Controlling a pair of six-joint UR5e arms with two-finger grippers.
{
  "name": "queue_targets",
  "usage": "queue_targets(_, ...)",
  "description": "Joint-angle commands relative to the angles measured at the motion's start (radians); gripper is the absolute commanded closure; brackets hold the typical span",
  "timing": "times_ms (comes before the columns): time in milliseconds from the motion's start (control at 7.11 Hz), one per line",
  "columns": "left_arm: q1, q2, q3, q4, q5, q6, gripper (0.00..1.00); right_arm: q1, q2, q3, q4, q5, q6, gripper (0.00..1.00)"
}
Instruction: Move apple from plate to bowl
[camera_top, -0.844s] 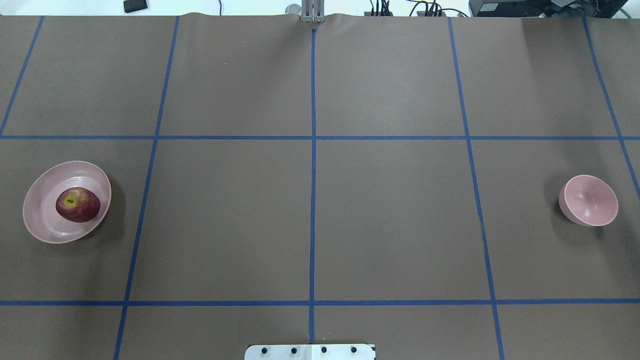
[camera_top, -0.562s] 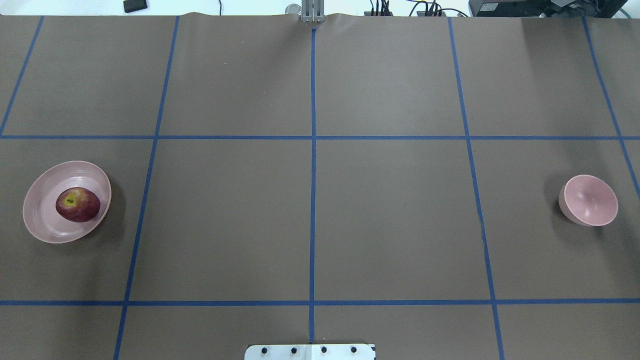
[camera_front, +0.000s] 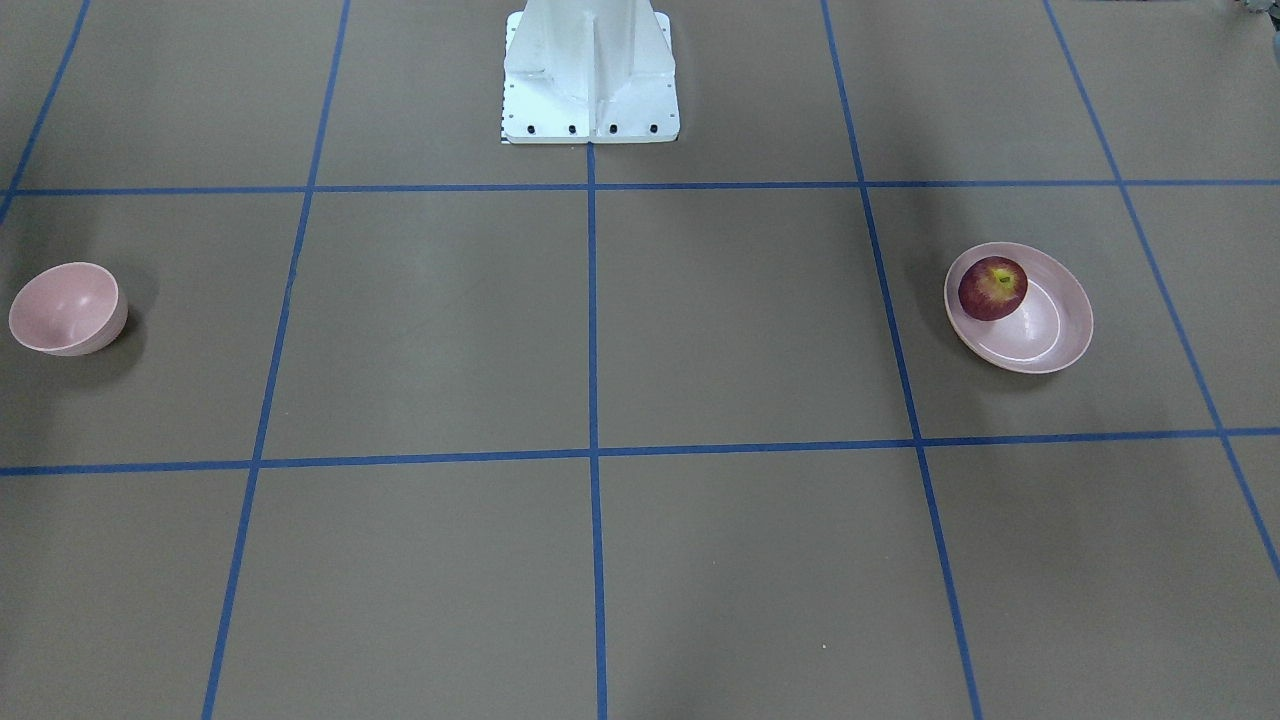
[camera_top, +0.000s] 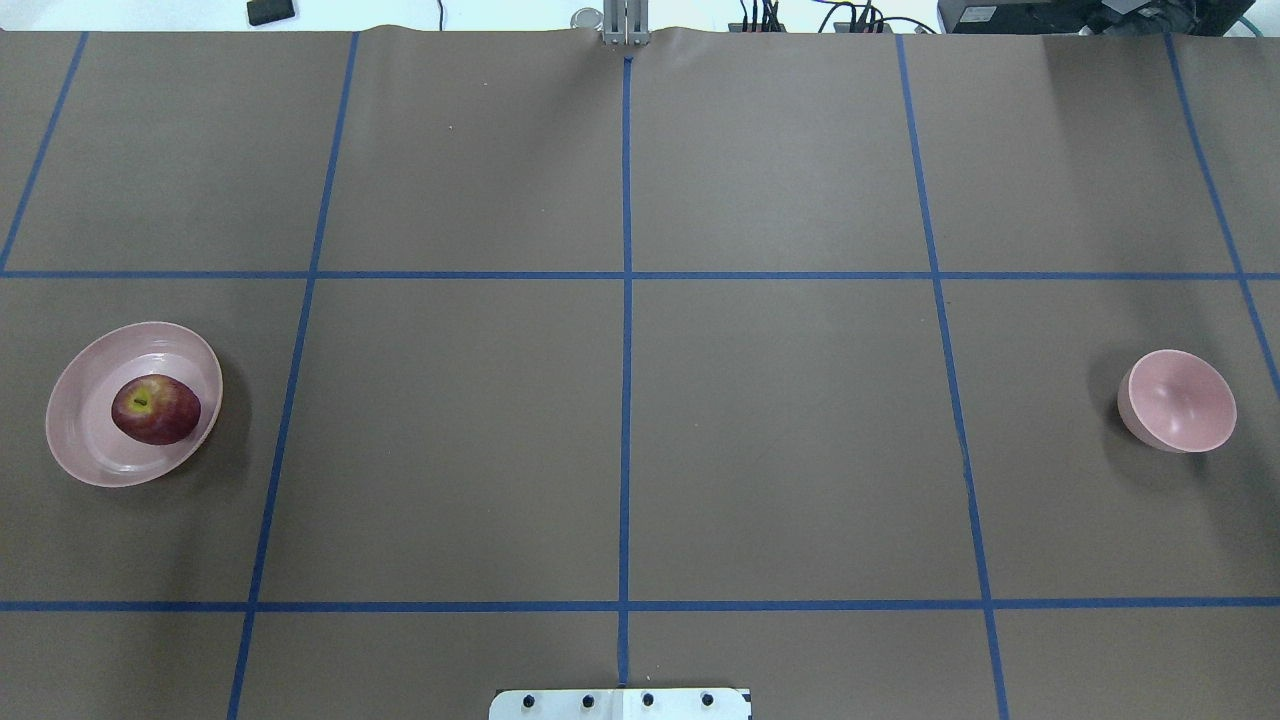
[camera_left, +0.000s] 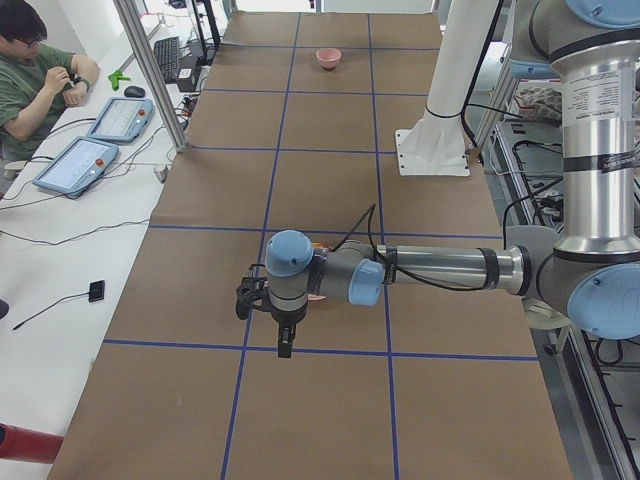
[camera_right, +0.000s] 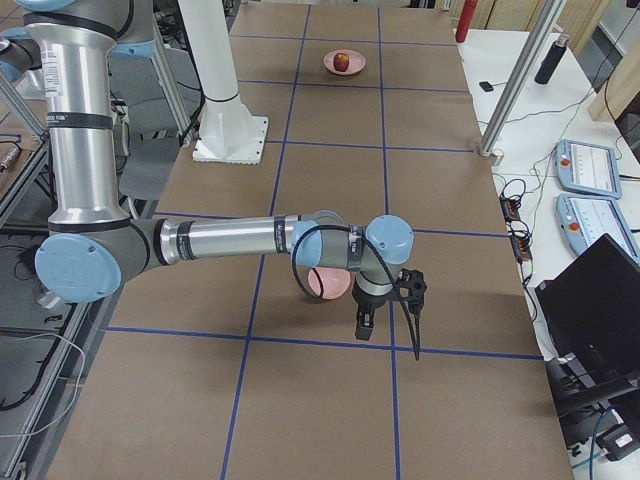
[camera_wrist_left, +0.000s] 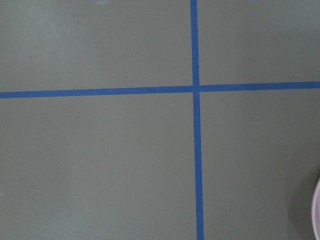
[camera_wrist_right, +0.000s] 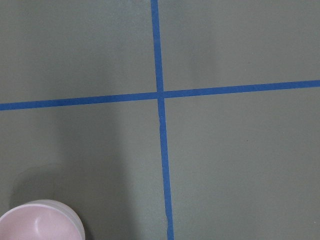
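Overhead exterior: where is the apple (camera_top: 155, 409) seen?

It is seen lying in the plate (camera_top: 76, 425) at the table's (camera_top: 620, 420) left end, stem hollow up. The bowl (camera_top: 1180, 400) is set well apart at the right end, standing upright.

Exterior front-facing: is the same shown?

Yes, mirrored. The apple (camera_front: 992, 288) is seen against the plate's (camera_front: 1045, 335) rim on the base's (camera_front: 590, 70) side, and the bowl (camera_front: 65, 305) lies at the far left.

Exterior left: how is the left arm (camera_left: 430, 268) held?

Its forearm is stretched level over the table, the wrist is bent, and the left gripper (camera_left: 285, 345) is pointed straight down near a tape line (camera_left: 330, 350). How wide the fingers are set cannot be told.

Exterior right?

The right arm (camera_right: 220, 240) is held the same way. The right gripper (camera_right: 365, 325) is pointed down just beside the bowl (camera_right: 328, 283); its opening cannot be told either. The apple (camera_right: 342, 61) is seen far off in the plate (camera_right: 330, 68).

Wrist views?

Crossed tape is shown in both. A sliver of the plate (camera_wrist_left: 317, 210) is caught at the left view's right edge, and the bowl (camera_wrist_right: 40, 225) at the right view's lower left.
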Motion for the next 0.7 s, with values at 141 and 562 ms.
queue_targets(141,0.000,0.000,0.003,0.000,-0.002,0.000,0.01,0.000,-0.003,0.005,0.001,-0.006,-0.003,0.00)
queue_targets(562,0.000,0.034,-0.001,-0.011,0.004,0.002,0.01,0.000,-0.011,0.014,0.036,-0.006,-0.006,0.00)
